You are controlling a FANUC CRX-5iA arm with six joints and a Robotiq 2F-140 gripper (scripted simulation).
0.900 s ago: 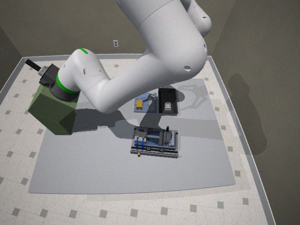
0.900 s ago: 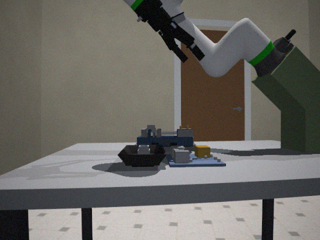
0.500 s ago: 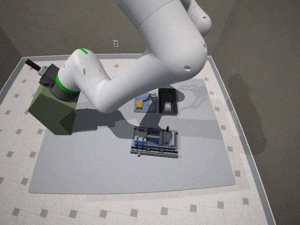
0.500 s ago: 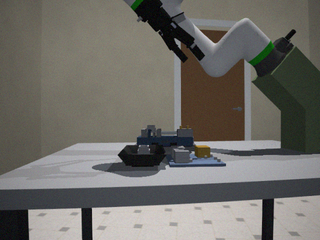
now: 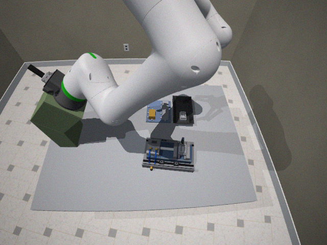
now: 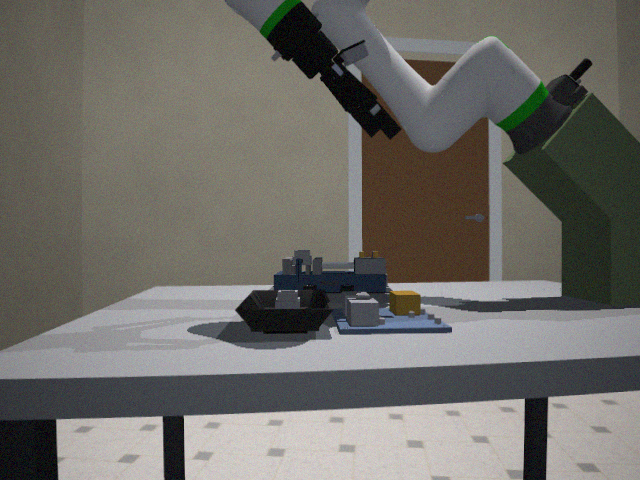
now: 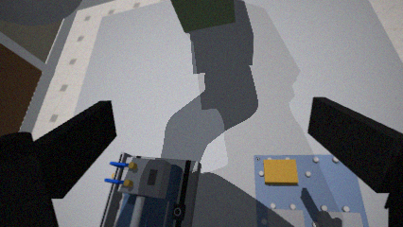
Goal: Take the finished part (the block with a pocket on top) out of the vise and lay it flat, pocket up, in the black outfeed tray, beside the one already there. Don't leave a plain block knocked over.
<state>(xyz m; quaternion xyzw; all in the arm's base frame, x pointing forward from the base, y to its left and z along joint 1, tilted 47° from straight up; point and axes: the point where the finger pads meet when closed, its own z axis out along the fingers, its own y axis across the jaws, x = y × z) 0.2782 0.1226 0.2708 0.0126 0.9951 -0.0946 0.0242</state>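
Note:
The blue-and-grey vise (image 5: pixel 168 155) stands mid-table and holds the grey finished part (image 5: pixel 183 150) at its right end. They also show in the side view, the vise (image 6: pixel 330 276) with the part (image 6: pixel 302 262) at its left end. The black outfeed tray (image 5: pixel 182 109) behind it holds one pocketed block (image 5: pixel 182 116), also seen in the side view (image 6: pixel 287 298). My gripper (image 6: pixel 385 129) hangs high above the table, open and empty. In the wrist view its fingers frame shadowed table, with one end of the vise (image 7: pixel 151 189) at lower left. The arm hides the gripper in the overhead view.
A blue fixture plate (image 5: pixel 158 112) left of the tray carries a yellow block (image 5: pixel 152 114) and an upright plain grey block (image 6: pixel 361 311). The green robot pedestal (image 5: pixel 56 121) stands at the table's far left.

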